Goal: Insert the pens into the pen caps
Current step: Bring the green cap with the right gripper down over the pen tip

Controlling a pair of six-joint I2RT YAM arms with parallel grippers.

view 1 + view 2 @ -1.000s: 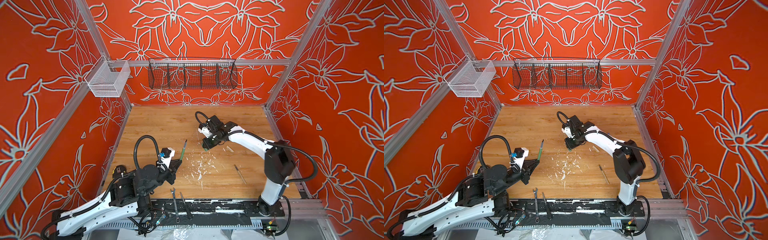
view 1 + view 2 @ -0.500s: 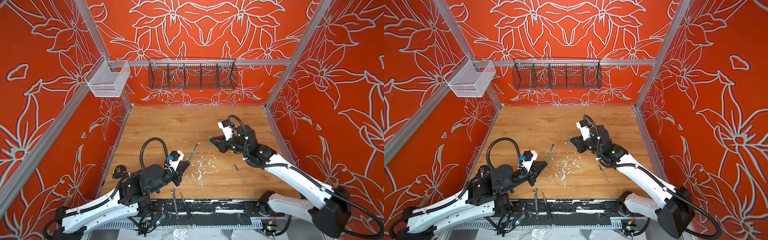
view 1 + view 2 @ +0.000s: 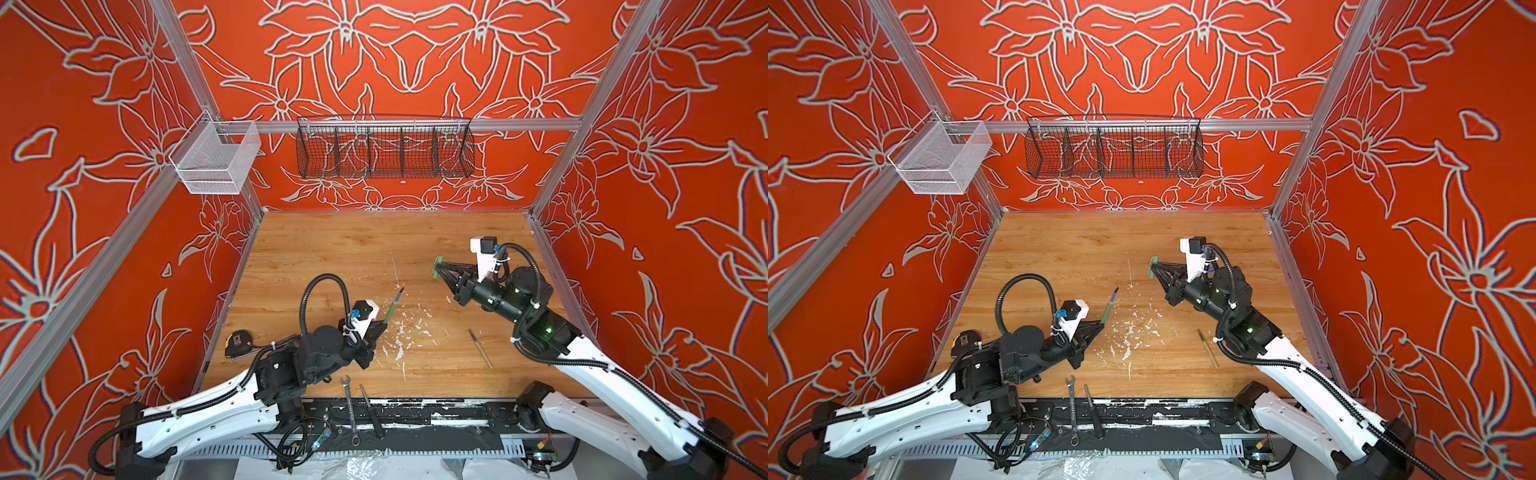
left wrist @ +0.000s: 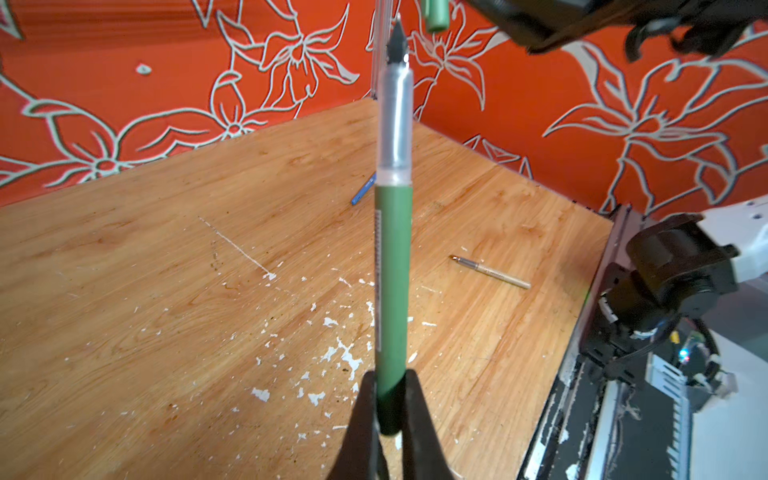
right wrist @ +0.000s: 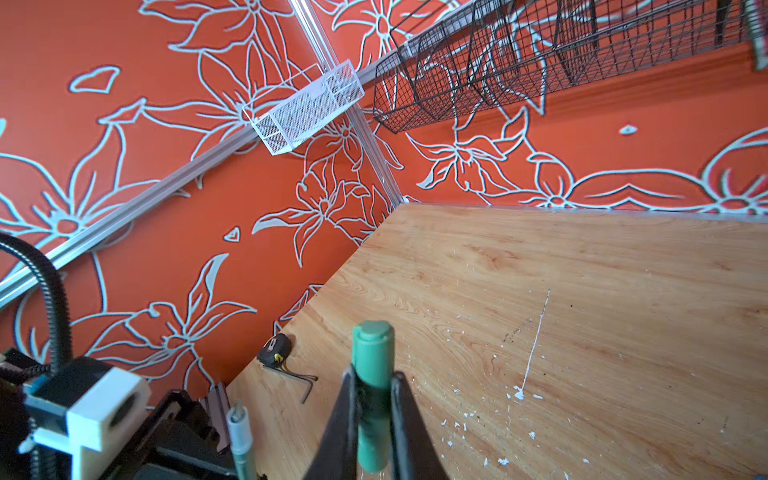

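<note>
Top views both show the left claw (image 3: 383, 326) closed on the lower end of the green pen (image 3: 395, 305). The pen slants up and away with its dark tip free, above the tabletop (image 3: 332, 249). The right claw (image 3: 441, 268) is closed on the green cap (image 3: 435, 268), which sits crosswise between its fingertips. Pen tip and cap are apart, with bare wood showing between them. The tan pen (image 3: 481, 349) lies flat on the tabletop near the right arm. At the front edge a silver wrench (image 3: 350, 411) and a black slim tool (image 3: 372, 411) lie side by side. A tape measure (image 3: 237, 343) sits by the left wall.

Left wrist view: the left claw (image 4: 390, 399) pinches the green pen (image 4: 392, 270) near its blunt end. The pen's clear section and dark tip point toward the green cap (image 4: 435, 16), which is near the tip but not on it. The tan pen (image 4: 490, 272) lies on the wood. A thin blue piece (image 4: 363, 191) lies farther off, partly hidden behind the green pen, and I cannot tell whether it is a pen or a cap.

Right wrist view: the right claw (image 5: 374, 399) clamps the green cap (image 5: 372, 386) across its middle, with the closed end up, in the camera's view. The green pen's tip (image 5: 241, 428) stands beside the cap, outside it. The tape measure (image 5: 274, 351) and a hex key (image 5: 303, 380) lie by the wall.
</note>
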